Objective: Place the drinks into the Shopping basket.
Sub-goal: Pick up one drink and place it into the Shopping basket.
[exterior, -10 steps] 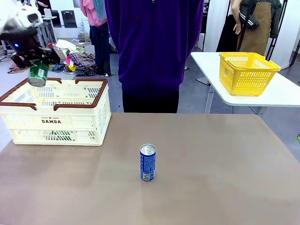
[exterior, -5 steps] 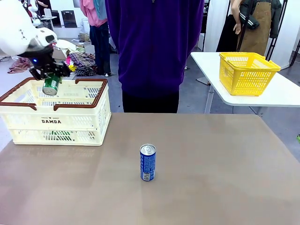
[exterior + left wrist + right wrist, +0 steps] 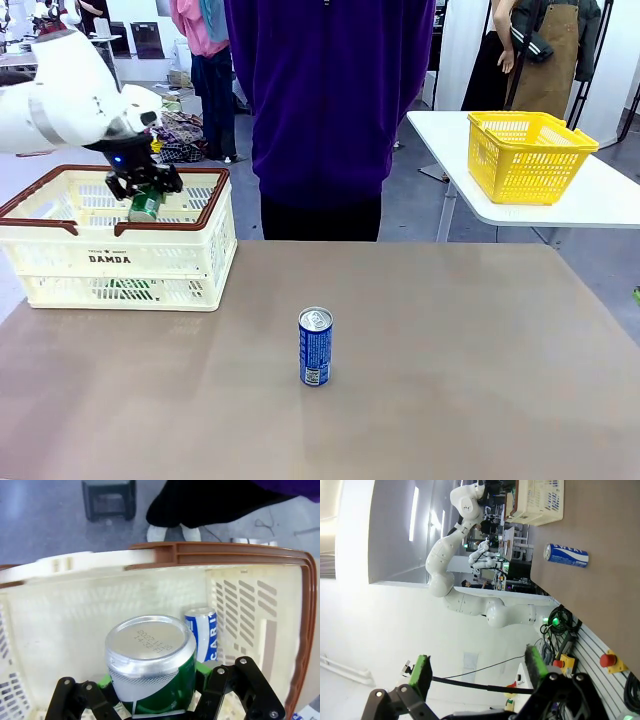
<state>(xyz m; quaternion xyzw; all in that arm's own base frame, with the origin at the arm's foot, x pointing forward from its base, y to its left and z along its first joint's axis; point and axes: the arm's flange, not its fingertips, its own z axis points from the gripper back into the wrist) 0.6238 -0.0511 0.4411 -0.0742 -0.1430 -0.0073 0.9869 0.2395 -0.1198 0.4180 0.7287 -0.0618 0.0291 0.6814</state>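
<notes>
My left fingers (image 3: 235, 680) clamp a green can (image 3: 146, 206) over the opening of the Shopping basket (image 3: 60, 226). My right fingers (image 3: 534, 664) stand wide and empty. The blue can (image 3: 315, 347) stands upright mid-bench (image 3: 470, 390).

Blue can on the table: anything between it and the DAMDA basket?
Nothing. In the front view the stretch of brown tabletop between the blue can and the Shopping basket is bare.
</notes>
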